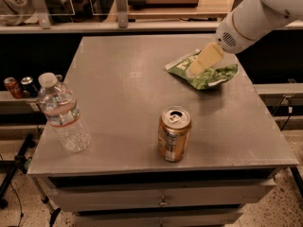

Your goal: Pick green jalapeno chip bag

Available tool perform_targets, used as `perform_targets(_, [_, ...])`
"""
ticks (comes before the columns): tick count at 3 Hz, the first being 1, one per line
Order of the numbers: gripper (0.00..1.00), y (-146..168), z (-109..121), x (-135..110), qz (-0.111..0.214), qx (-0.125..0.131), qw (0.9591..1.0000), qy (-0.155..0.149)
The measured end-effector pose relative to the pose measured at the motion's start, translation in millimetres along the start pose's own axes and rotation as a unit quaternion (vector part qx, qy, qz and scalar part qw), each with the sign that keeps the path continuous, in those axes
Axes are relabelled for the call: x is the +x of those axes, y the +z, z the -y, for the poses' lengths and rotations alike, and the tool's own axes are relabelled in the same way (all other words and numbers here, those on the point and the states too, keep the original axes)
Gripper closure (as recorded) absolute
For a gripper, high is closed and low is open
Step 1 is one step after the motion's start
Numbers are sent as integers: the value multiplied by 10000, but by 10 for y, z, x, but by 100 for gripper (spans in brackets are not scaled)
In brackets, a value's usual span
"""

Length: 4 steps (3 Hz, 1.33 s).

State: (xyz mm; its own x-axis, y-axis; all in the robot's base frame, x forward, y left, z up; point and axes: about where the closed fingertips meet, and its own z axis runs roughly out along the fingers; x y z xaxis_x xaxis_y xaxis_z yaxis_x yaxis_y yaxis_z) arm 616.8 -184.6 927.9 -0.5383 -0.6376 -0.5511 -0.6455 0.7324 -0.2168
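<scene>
The green jalapeno chip bag lies flat and crumpled on the grey table at its far right. My gripper comes in from the upper right on the white arm. Its pale fingers hang directly over the middle of the bag, well above its surface. The gripper covers part of the bag.
A gold drink can stands near the table's front centre. A clear water bottle stands at the front left. Two cans sit on a low shelf to the left. Drawers lie under the tabletop.
</scene>
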Motion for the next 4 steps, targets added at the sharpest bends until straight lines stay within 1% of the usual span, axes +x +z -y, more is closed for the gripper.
perform_targets(1, [0,252,4,-54,-36,-34,9999,164])
perform_targets(2, [0,525,23,-55,-134,-48,9994,308])
perform_targets(3, [0,709,87,18,-274,32,9987,425])
perform_targets(4, [18,872,136,143,-428,67,9975,559])
